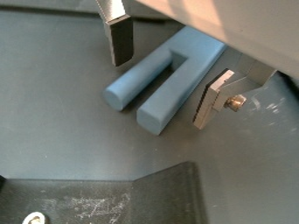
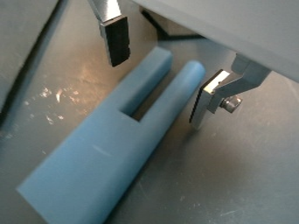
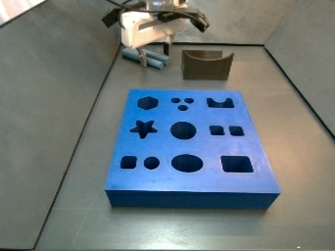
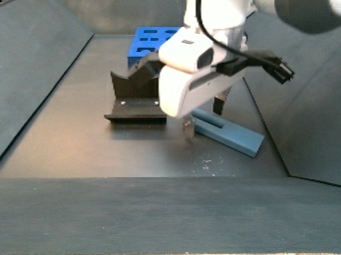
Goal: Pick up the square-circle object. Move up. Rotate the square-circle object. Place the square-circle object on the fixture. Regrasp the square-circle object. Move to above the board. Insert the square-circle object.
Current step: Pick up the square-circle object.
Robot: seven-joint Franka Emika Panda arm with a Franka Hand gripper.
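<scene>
The square-circle object is a light blue-grey forked piece with one squarish and one rounded prong. It lies flat on the grey floor. My gripper is open and straddles its pronged end. One finger stands off the rounded prong and the other finger sits close beside the squarish prong. In both side views the gripper hangs low over the object. The dark fixture stands next to it. The blue board lies further off.
A dark textured plate, apparently the fixture's base, lies close to the object in a wrist view. Grey walls enclose the floor, with a sloped wall beside the fixture. The white arm stands over the object.
</scene>
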